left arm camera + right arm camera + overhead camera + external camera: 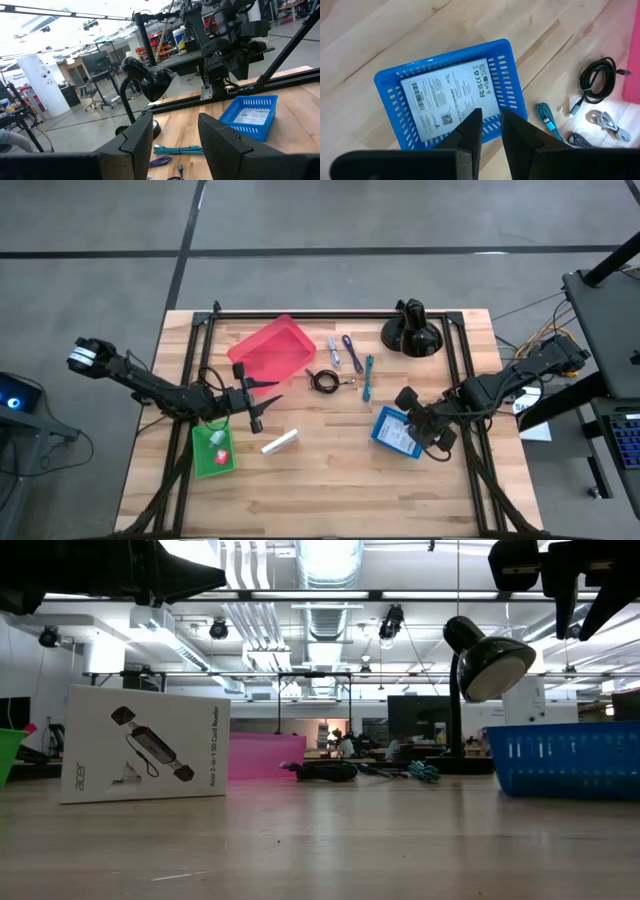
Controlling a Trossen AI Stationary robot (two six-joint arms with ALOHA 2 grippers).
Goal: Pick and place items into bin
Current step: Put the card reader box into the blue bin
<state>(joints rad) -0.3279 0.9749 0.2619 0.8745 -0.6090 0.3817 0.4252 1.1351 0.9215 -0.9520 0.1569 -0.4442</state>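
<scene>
Right gripper (490,127) hangs over the near wall of the blue bin (387,80). Its fingers stand a narrow gap apart with nothing between them, so it is empty. A white box (452,100) with printed labels lies flat inside the bin, filling most of the floor.

Left gripper (255,405) hovers between the red tray (275,348) and the green bin (213,450), fingers parted, holding nothing.

Judgement on the step: the box looks placed, and the right arm is due for the next pick. The nearest loose item is the teal cable (547,120), just beside the bin. To do this well, the gripper should rise clear of the bin wall first, open wider, then come down across the cable's width rather than along it, so both fingers catch the braid.

Items left on the table:
- teal cable: thin, braided, lying straight.
- black cable (323,380): a loose coil, beside the red tray; likely to spring or trail when lifted.
- purple cable (352,350) and a pale one (334,350): side by side, beyond the black coil.
- white card reader box, on its edge: near the green bin.
- green bin holds a small red item (219,439).

The black lamp (412,332) stands at the far edge.
</scene>
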